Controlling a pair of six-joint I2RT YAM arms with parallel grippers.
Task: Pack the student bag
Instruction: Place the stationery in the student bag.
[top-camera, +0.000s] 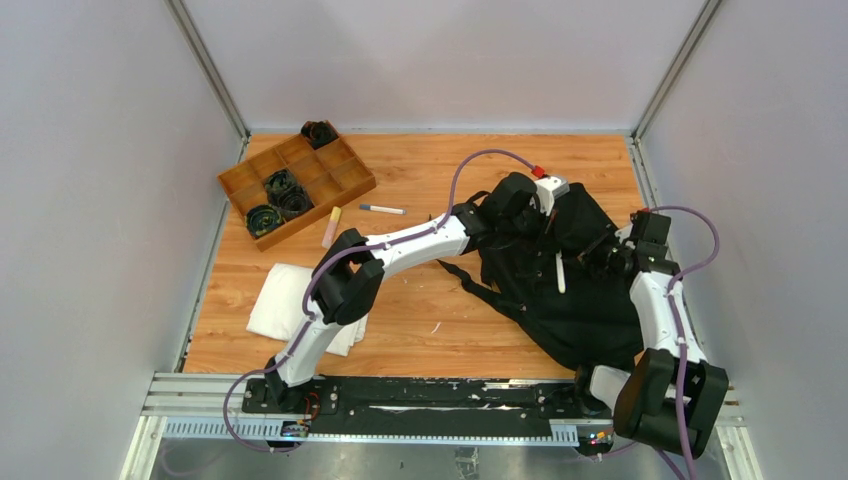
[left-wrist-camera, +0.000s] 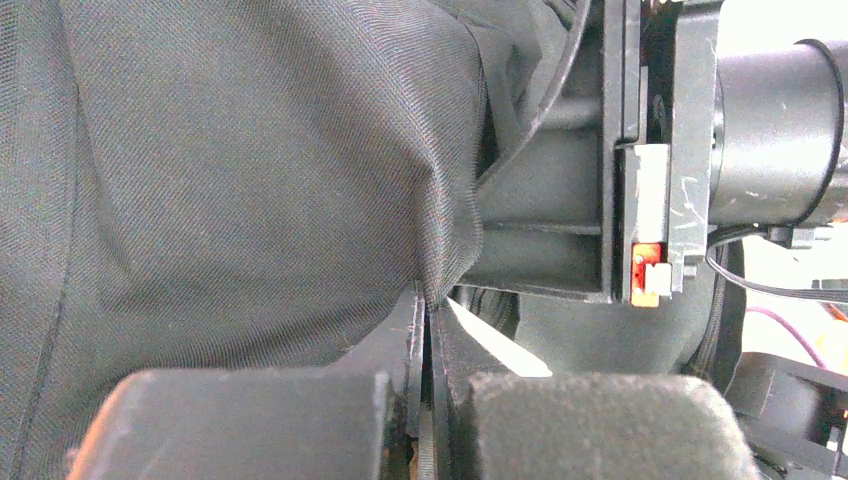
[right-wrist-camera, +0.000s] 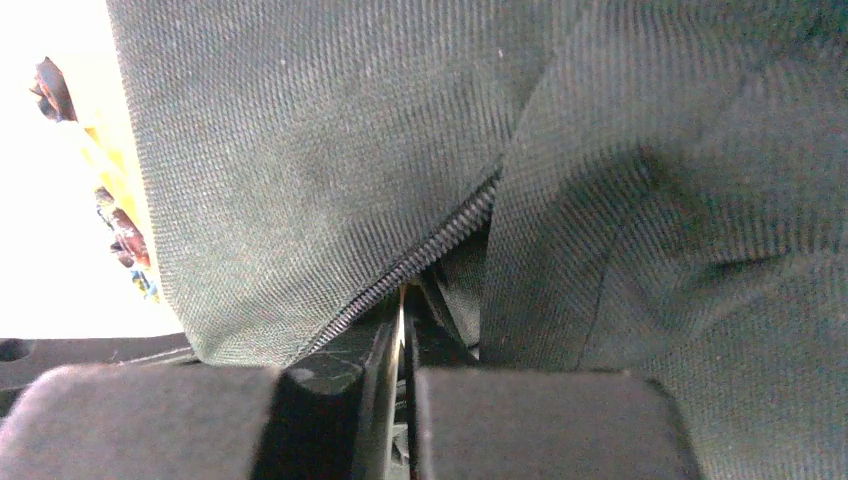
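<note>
Student bag (top-camera: 575, 300) lies crumpled on the right half of the table (top-camera: 430, 170), its straps trailing left toward the bare wood in the middle and its near edge close to the front rail. Its right side sits close to the table's right edge and the enclosure wall, leaving little room there, while open board runs along the far side and between the bag and the folded white cloth (top-camera: 290, 300) near the left front. Far left, well apart from the bag, stands a wooden tray (top-camera: 330, 170) with dark rolls in some compartments, and a marker (top-camera: 382, 209) and a pale stick (top-camera: 331, 227) lie just beside it. The left arm stretches diagonally from its base across the table, elbow raised, and the left gripper (left-wrist-camera: 425, 335) is closed on a fold of the bag's fabric at its far upper part. The right arm folds back at its base, then rises along the right edge, wrist turned left; the right gripper (right-wrist-camera: 405, 325) is pinched narrow on fabric right beside the zipper (right-wrist-camera: 420, 262). A slim white stick (top-camera: 560, 272) rests on the bag between both grippers.
</note>
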